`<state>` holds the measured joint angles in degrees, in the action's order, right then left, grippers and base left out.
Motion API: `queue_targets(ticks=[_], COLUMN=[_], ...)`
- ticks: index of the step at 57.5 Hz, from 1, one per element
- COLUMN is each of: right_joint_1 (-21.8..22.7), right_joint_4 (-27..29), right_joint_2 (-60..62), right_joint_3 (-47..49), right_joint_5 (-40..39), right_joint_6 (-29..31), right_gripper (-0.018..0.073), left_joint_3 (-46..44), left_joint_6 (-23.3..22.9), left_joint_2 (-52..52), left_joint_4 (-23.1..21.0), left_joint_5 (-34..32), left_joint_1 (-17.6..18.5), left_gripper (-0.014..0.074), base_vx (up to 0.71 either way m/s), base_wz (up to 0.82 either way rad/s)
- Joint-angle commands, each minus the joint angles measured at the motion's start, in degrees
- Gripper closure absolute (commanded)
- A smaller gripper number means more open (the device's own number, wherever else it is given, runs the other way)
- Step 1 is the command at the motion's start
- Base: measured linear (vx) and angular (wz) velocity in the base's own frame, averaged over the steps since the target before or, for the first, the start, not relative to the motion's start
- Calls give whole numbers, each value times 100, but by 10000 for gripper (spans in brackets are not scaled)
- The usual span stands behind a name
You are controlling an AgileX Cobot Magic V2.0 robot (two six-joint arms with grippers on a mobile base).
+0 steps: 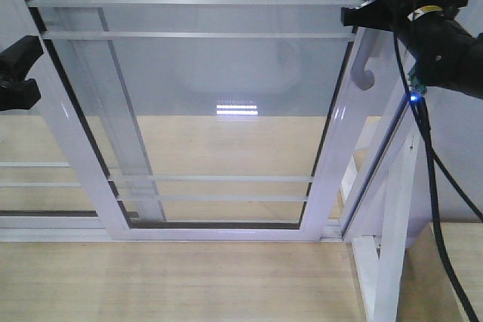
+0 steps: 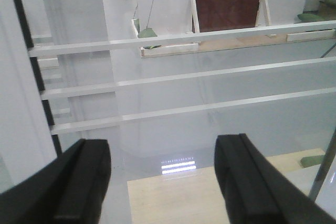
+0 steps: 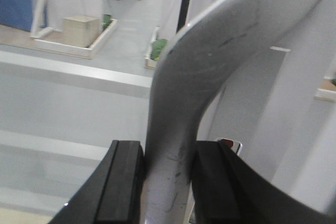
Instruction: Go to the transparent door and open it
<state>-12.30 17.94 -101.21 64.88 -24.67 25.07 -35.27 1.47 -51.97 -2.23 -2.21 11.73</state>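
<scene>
The transparent door [image 1: 226, 88] fills the front view: clear glass in a white frame with thin white horizontal bars. Its curved grey-white handle [image 1: 365, 62] is on the right stile. My right gripper [image 1: 367, 11] is partway along the handle. In the right wrist view the handle [image 3: 184, 103] runs between the two black fingers [image 3: 123, 182], which press on both its sides. My left gripper [image 2: 163, 182] is open and empty, facing the glass and its bars [image 2: 210, 74]. Only part of it shows at the left edge of the front view [image 1: 16, 73].
A second white-framed glass panel [image 1: 98, 111] lies behind the door at the left. A white frame post [image 1: 392, 239] stands at the right. A black cable [image 1: 434, 186] hangs from the right arm. Wooden floor [image 1: 173, 284] lies below the track.
</scene>
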Motion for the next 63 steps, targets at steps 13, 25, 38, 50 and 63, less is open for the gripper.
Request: queue_targets(ticks=[13,25,38,50,63], right_joint_1=[-914,-1244,-1294,-1294,-1294], right_joint_4=[-604,-606,-606,-539,-539], right_joint_2=[329,329,434,1170,2335], right_joint_3=[187,187,187,176,-1089], right_joint_5=[-283,-344,-197,887,758], right_joint_6=[61,64,85,85,66], right_gripper=[476,476,476,477,556], left_joint_3=[-206,-206,-206,-206,-206], left_joint_6=[-2,-2,-2,4,104], left_joint_2=[60,60,60,-4,-417], left_joint_4=[-35,-35,-35,-30,18], left_joint_5=[-467,-453,-460,-465,-781], left_joint_1=[20,20,20,20,20], left_gripper=[52,52,52,52,52], base_vx=[0,0,0,0,0], base_wz=[0,0,0,0,0])
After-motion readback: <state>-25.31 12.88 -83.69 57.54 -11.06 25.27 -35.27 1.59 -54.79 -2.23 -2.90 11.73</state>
